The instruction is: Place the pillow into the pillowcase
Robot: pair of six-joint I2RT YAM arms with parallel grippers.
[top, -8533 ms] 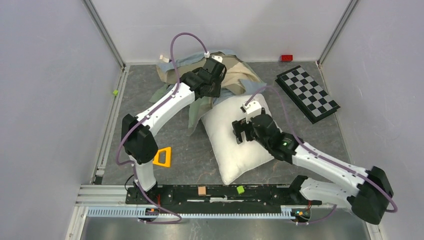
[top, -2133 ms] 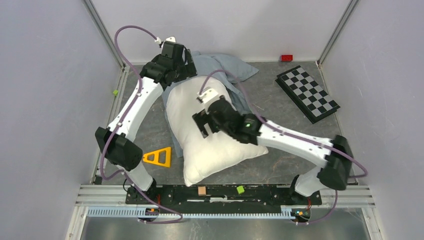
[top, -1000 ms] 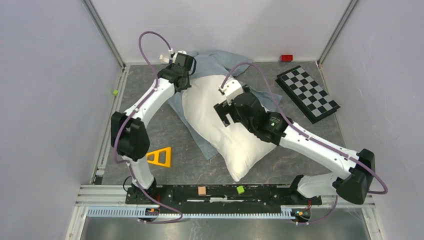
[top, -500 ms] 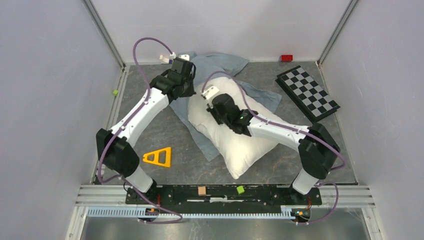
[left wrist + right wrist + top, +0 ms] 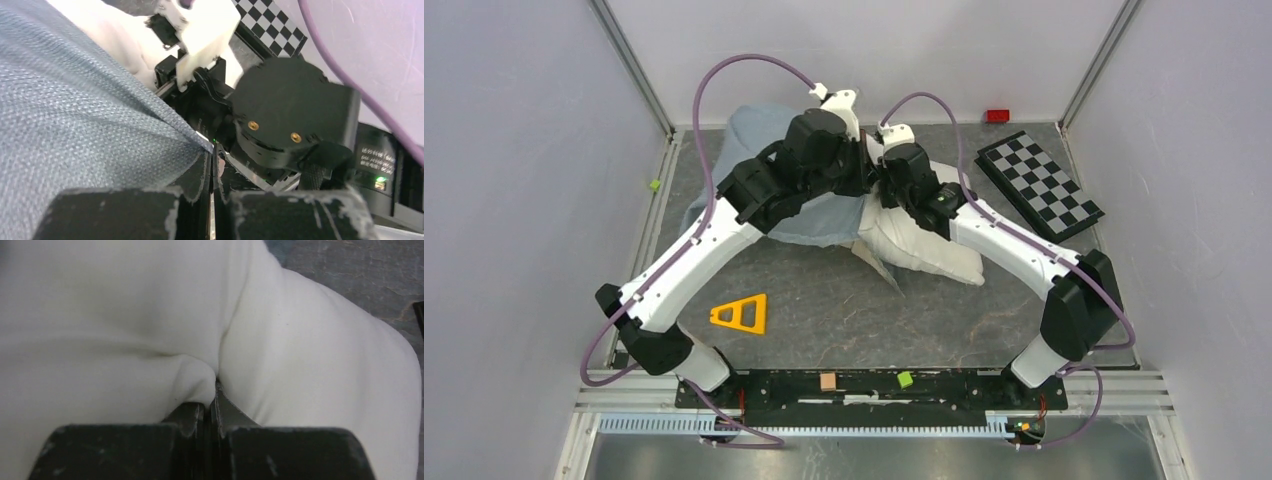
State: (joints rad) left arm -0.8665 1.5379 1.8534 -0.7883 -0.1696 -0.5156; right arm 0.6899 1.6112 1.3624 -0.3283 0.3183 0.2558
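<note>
Pillowcase (image 5: pixel 75 125) edge clamped in left gripper (image 5: pixel 212 152); pillow (image 5: pixel 150 315) fold clamped in right gripper (image 5: pixel 211 402); arm label (image 5: pixel 374 154) unreadable.

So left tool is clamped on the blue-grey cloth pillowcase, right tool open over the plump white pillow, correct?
Not open: right wrist view shows the right tool shut on a fold of the plump white pillow. Left tool clamped on the blue-grey cloth pillowcase is right.

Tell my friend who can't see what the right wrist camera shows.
The right gripper, shut, pinches a small fold of the plump white pillow, which fills nearly the whole picture. A bit of grey, stone-patterned table shows in the top right corner.
</note>
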